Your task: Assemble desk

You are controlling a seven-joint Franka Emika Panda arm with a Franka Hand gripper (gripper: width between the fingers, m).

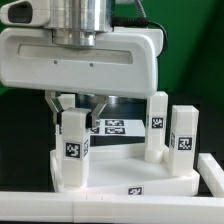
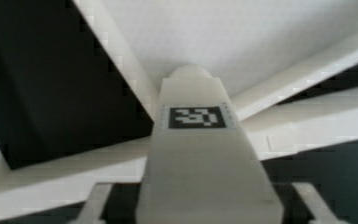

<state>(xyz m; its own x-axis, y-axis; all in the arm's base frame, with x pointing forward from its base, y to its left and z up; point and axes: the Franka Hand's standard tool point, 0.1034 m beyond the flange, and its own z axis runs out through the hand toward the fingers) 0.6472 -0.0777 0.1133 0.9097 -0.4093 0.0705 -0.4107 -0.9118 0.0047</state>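
Observation:
The white rimmed tabletop (image 1: pixel 130 172) lies flat in the middle of the exterior view. A short square leg (image 1: pixel 72 150) with a black-and-white tag stands upright at the tabletop's near corner on the exterior view's left. My gripper (image 1: pixel 78 116) comes down over this leg's top and is shut on it, one finger on each side. The wrist view shows the same leg (image 2: pixel 202 150) running out from between my fingers (image 2: pixel 105 205), with the tabletop's rim (image 2: pixel 309 105) beyond it. Two more legs (image 1: pixel 158 125) (image 1: pixel 183 135) stand upright on the exterior view's right.
The marker board (image 1: pixel 115 126) lies behind the tabletop, partly hidden by my gripper. A white rail (image 1: pixel 100 206) runs along the front edge of the exterior view and turns up at the right (image 1: pixel 212 172). The arm's wide white body fills the upper part.

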